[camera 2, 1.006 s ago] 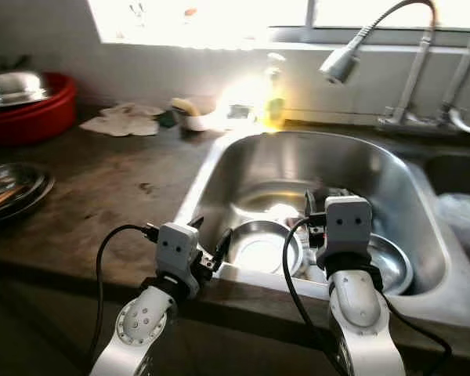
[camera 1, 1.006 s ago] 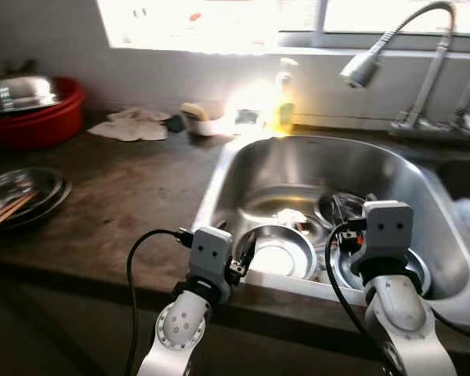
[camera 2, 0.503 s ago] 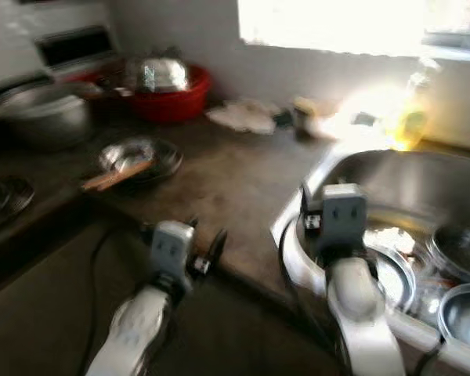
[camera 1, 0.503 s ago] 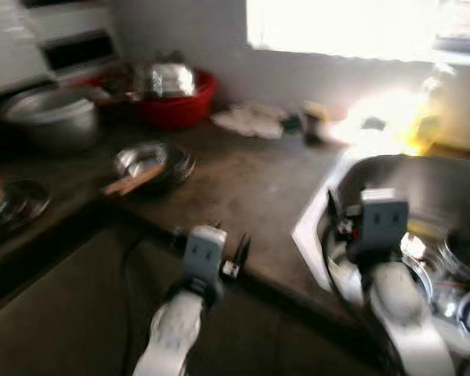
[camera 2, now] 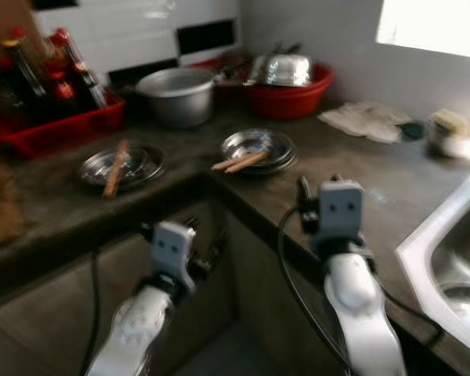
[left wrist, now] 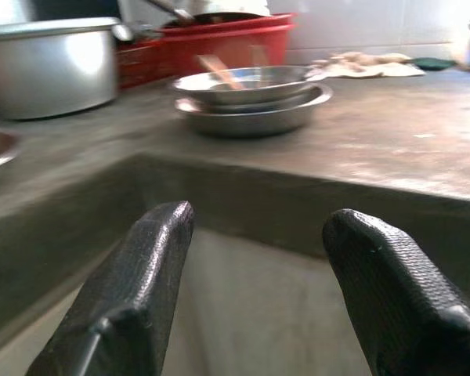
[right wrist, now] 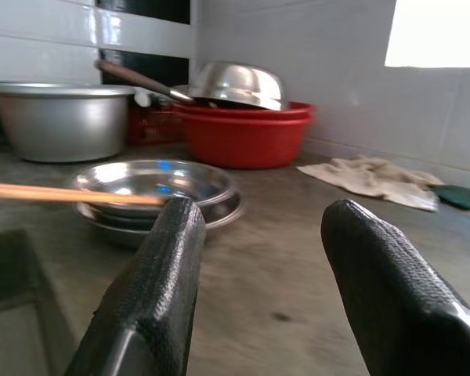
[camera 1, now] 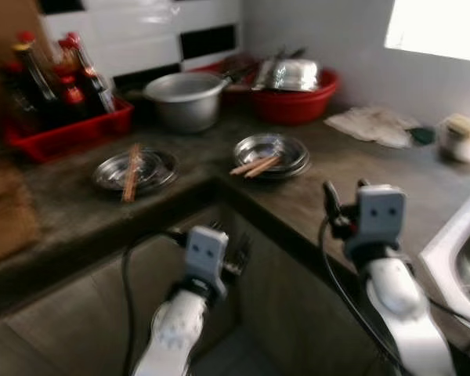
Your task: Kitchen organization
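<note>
Along the corner of the dark stone counter (camera 1: 352, 168) we are looking at the metalware laid out. A stack of steel plates (camera 1: 271, 153) is sitting near the inside corner with wooden chopsticks (camera 1: 254, 165) lying across its rim; a second steel plate (camera 1: 133, 169) is resting further to our left, also carrying a pair of chopsticks (camera 1: 131, 182). Behind them a steel pot (camera 1: 183, 99) is standing against the tiled wall, and beside it a red basin (camera 1: 298, 99) is holding an upturned steel bowl (right wrist: 236, 84). A red crate of sauce bottles (camera 1: 59, 98) is occupying the far left end. A crumpled cloth (camera 1: 374, 125) is lying toward the window side, with a small cup (camera 1: 454, 138) just past it, and the sink edge (camera 2: 442, 251) is showing at far right.

We are holding the left gripper (left wrist: 258, 298) low, in front of the counter's face and below its edge — fingers spread apart, nothing between them. The right gripper (right wrist: 266, 290) is hovering above the countertop, facing the stack of steel plates, likewise spread wide and empty. The head views are blurring somewhat, so small details on the cup and bottles are not readable.
</note>
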Available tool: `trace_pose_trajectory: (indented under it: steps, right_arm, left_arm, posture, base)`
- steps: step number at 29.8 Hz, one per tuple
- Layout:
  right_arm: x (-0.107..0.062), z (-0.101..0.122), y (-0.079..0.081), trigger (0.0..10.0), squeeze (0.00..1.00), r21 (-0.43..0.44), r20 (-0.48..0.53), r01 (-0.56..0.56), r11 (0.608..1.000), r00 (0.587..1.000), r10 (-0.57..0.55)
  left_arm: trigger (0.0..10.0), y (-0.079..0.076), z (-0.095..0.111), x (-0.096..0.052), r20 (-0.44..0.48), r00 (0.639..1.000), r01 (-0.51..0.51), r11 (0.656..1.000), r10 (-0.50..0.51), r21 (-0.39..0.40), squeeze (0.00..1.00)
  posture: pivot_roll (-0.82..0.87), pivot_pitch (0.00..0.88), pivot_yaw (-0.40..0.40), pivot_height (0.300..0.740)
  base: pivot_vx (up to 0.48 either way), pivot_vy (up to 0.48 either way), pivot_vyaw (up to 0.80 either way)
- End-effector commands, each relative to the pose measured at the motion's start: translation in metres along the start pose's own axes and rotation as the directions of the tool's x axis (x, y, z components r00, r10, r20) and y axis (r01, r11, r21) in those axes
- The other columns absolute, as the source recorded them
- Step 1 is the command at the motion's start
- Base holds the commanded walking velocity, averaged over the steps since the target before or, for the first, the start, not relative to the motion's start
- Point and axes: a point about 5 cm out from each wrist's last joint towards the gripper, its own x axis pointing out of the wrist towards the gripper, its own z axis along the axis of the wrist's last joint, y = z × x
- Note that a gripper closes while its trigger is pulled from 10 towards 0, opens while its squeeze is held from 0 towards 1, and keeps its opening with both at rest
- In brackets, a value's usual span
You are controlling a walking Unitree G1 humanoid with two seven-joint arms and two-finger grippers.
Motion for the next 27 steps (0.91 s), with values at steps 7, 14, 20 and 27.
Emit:
trace_pose_trajectory:
  steps: [7,14,20,27]
  right_arm:
    - [0.001,0.0,0.006,10.0,0.0,0.02,-0.011,-0.011,1.0,1.0,0.011]
    - [0.002,0.0,0.0,10.0,0.0,0.019,-0.009,0.02,1.0,1.0,-0.02]
    - [0.004,0.003,0.001,10.0,0.0,-0.018,0.012,0.016,1.0,1.0,-0.015]
    - [0.009,0.003,0.01,10.0,1.0,-0.064,0.043,-0.031,0.997,0.998,0.034]
  left_arm:
    - [10.0,0.007,0.0,-0.002,-0.004,1.0,-0.019,1.0,0.019,0.02,0.0]
    - [10.0,0.006,-0.001,-0.001,-0.01,1.0,-0.018,1.0,0.018,0.024,0.0]
    - [10.0,0.005,-0.002,-0.002,-0.013,1.0,-0.015,1.0,0.015,0.021,0.0]
    - [10.0,0.003,-0.001,-0.002,-0.013,1.0,-0.011,1.0,0.011,0.014,0.0]
  posture:
    - [0.11,0.0,0.0,0.74]
    - [0.11,0.0,0.001,0.74]
    - [0.11,0.0,-0.003,0.74]
    - [0.11,0.0,-0.003,0.74]
  base:
    - [0.0,0.0,0.47]
    - [0.0,0.0,0.0]
    - [0.0,0.0,0.0]
    - [0.0,0.0,0.0]
